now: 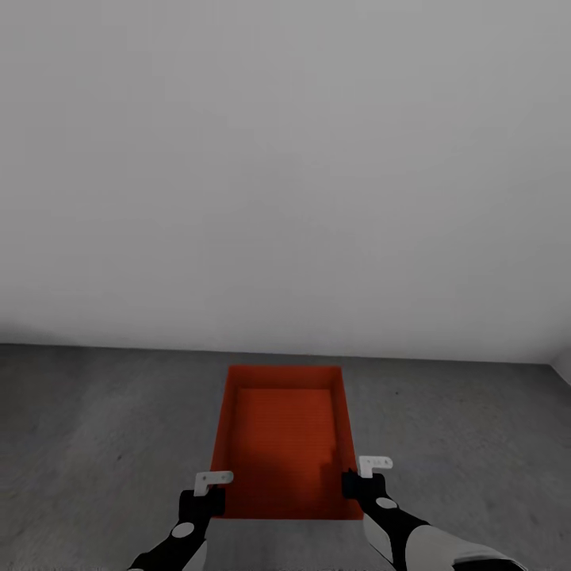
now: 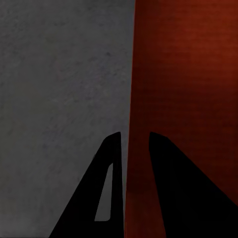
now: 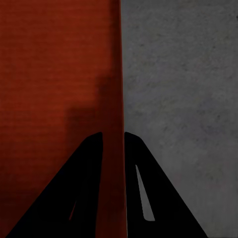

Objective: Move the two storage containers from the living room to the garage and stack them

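An orange-red storage container (image 1: pixel 284 432), open-topped and empty, sits low in the head view over the dark grey concrete floor (image 1: pixel 103 428) of the garage. My left gripper (image 1: pixel 209 493) is shut on its left wall near the closest corner. In the left wrist view the left gripper (image 2: pixel 134 134) has one finger outside and one inside the red wall (image 2: pixel 188 74). My right gripper (image 1: pixel 354 480) is shut on the right wall in the same way, and the right gripper (image 3: pixel 113 133) pinches the thin wall edge (image 3: pixel 59 64). Whether the container touches the floor I cannot tell.
A plain pale grey wall (image 1: pixel 285 174) stands close ahead and meets the floor just beyond the container. A wall corner (image 1: pixel 559 361) shows at the far right. Bare concrete (image 3: pixel 183 99) spreads on both sides of the container.
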Controlling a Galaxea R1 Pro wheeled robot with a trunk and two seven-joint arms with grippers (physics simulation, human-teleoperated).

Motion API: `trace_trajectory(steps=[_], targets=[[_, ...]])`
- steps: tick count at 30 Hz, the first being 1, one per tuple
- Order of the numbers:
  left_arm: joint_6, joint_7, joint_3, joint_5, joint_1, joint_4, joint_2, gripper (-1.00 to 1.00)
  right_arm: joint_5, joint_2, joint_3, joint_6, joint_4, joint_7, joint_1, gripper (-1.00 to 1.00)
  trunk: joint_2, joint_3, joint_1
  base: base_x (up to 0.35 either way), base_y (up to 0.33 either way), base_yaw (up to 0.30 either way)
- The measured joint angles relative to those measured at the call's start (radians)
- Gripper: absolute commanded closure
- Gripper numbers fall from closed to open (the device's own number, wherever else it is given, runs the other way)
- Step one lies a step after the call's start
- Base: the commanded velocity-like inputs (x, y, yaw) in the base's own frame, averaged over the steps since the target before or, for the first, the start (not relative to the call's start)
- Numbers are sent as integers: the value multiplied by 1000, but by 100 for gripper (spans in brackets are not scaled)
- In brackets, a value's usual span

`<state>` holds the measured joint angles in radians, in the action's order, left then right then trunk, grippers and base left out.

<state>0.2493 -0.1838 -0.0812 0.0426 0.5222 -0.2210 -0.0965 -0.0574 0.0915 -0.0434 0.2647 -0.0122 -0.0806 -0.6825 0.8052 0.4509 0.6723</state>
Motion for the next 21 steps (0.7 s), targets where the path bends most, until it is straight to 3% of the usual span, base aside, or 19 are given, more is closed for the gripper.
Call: trace_trajectory(steps=[21], targets=[[1, -1, -1, 1, 0, 0, -1, 100, 0, -1, 0, 1, 0, 1, 0, 100, 0, 34, 0, 0, 0, 0]])
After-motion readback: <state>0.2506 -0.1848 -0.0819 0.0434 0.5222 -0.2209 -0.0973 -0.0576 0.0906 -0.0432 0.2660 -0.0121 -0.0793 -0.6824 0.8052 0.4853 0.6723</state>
